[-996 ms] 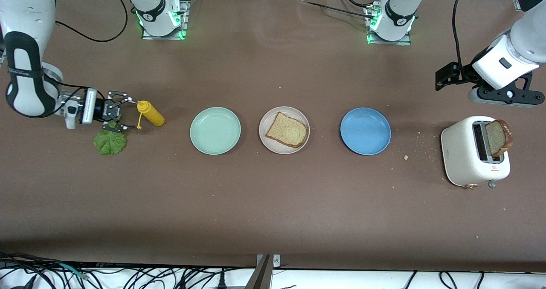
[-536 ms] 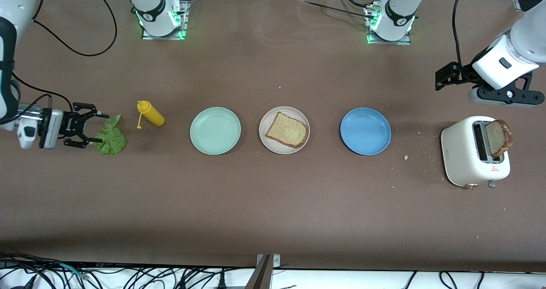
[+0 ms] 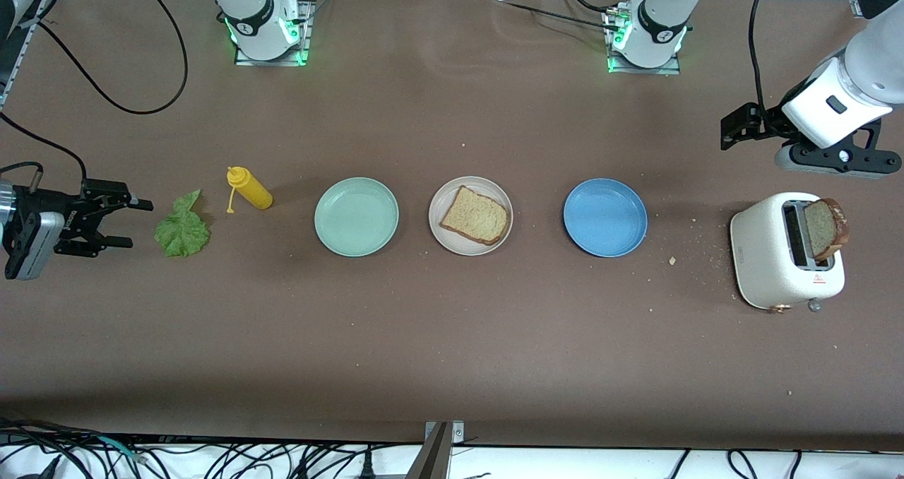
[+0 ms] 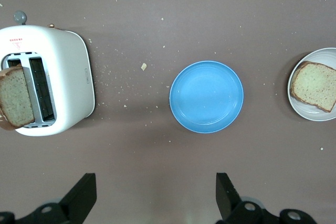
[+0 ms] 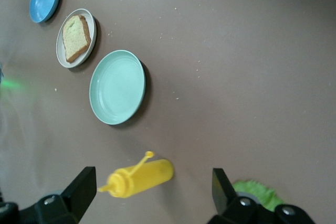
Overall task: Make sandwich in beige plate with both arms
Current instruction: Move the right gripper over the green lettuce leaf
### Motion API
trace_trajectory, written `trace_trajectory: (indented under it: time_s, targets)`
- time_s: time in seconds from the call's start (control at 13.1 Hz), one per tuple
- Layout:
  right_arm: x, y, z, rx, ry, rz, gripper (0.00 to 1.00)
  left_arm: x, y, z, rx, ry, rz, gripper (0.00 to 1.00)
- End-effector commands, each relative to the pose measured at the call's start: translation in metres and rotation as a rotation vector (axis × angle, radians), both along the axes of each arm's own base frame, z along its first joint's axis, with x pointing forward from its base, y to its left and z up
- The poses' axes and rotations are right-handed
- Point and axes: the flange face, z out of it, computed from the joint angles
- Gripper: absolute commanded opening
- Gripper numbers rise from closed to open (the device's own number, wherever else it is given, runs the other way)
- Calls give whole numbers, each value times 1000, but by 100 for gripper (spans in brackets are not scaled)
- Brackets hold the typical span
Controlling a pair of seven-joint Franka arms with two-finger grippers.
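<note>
Clearly the lettuce leaf (image 3: 182, 227) is limp and light — it lies just off the open, empty right hand (image 3: 119, 222); pinch a raised edge. The left hand (image 4: 156, 198), wide open, waits over the surface (image 3: 452, 338) near the toaster (image 3: 785, 251); the beige plate (image 3: 439, 233) holds one slice (image 3: 475, 215).

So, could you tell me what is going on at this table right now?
A sandwich is partly built: one toast slice lies on the beige plate, a second slice stands in the toaster, and the lettuce leaf lies on the table beside the mustard bottle. The right gripper is open next to the lettuce, holding nothing. The left gripper waits open.
</note>
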Motion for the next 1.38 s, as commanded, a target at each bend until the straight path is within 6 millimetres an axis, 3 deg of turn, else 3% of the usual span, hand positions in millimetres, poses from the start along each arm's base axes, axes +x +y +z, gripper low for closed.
trace_trajectory:
  time_s: [0.0,0.31,0.61,0.77,1.3]
  targets:
    - [4,14,33,-109,75,-96,98,-3,-2,7,-7,1,3,100]
    - [5,27,43,-313,207,-314,98,-3,-2,7,-7,1,3,100]
    - [3,70,42,-647,172,-434,98,-3,-2,7,-7,1,3,100]
    - [-3,81,24,-690,160,-496,98,-3,-2,7,-7,1,3,100]
    - [-49,40,-102,-677,79,-583,98,-3,-1,6,-7,3,5,100]
